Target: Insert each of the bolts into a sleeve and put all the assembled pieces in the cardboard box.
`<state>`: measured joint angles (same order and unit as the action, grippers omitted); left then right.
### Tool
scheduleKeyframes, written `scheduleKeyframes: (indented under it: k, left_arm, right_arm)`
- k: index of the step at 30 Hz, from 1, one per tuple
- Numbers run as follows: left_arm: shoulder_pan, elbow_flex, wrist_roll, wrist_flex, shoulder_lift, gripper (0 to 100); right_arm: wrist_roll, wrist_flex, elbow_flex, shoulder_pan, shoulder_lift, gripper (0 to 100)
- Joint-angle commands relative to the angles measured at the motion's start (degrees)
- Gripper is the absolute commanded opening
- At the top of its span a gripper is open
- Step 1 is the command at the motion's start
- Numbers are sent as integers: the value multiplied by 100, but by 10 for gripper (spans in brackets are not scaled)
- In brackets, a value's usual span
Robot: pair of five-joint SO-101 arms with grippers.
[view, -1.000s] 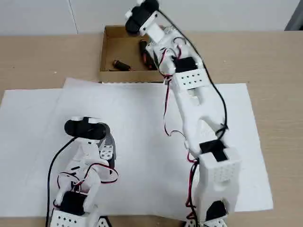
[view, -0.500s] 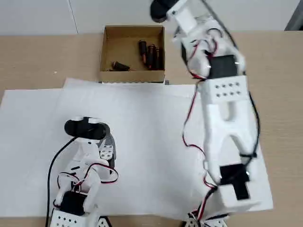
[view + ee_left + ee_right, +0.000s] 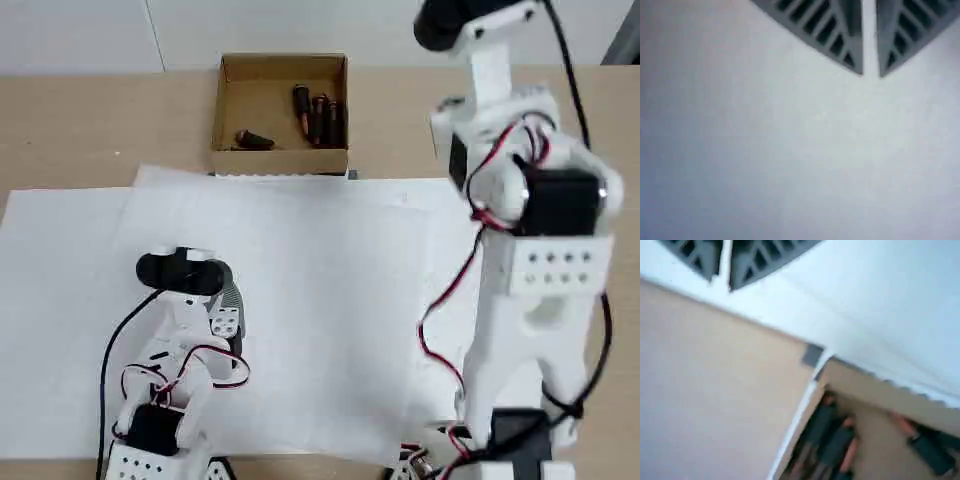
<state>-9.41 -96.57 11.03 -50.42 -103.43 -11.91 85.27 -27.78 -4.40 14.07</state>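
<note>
Lying inside the cardboard box (image 3: 280, 162) are the dark, orange-tipped assembled pieces (image 3: 318, 115): three bunched side by side against the box's right wall as the high view shows it, and a lone piece (image 3: 254, 140) flat near the box's front wall, toward its left corner and apart from the bunch. The box stands on the wooden table (image 3: 90, 110), and a white paper sheet (image 3: 320, 280) spreads out in front of the box, its far edge lying just beside the front wall. A small grey patch (image 3: 350, 175) sits at the box's front right corner. The right arm (image 3: 530, 200) rises well to the right of the box. Its wrist view looks down on that same corner of the box, with pieces lying inside; the right gripper (image 3: 725, 282) hangs outside the box, to its right, above the paper's far edge, jaws drawn close with only a thin slit between them and nothing held. The left arm (image 3: 180, 340) is folded low, well in front of the box and toward its left side, over the paper. The left gripper (image 3: 870, 74) points at bare paper, its jaws likewise narrowed to a slim gap and gripping nothing.
</note>
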Motion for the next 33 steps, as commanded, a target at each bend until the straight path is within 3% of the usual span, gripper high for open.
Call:
scheduleKeyframes:
  k: [1, 10, 17, 33]
  left_arm:
    - [35, 22, -35, -26, -62, 6]
    - [35, 22, -35, -26, -62, 6]
    - [35, 22, -35, -26, -62, 6]
    - [35, 22, -35, -26, -62, 6]
  right_arm:
    - [501, 497, -246, 40, 541, 3]
    - [862, 945, -9, 84, 1587, 3]
    - [1081, 884, 1987, 40, 3029, 3]
    - [1081, -2000, 8053, 75, 6193, 3]
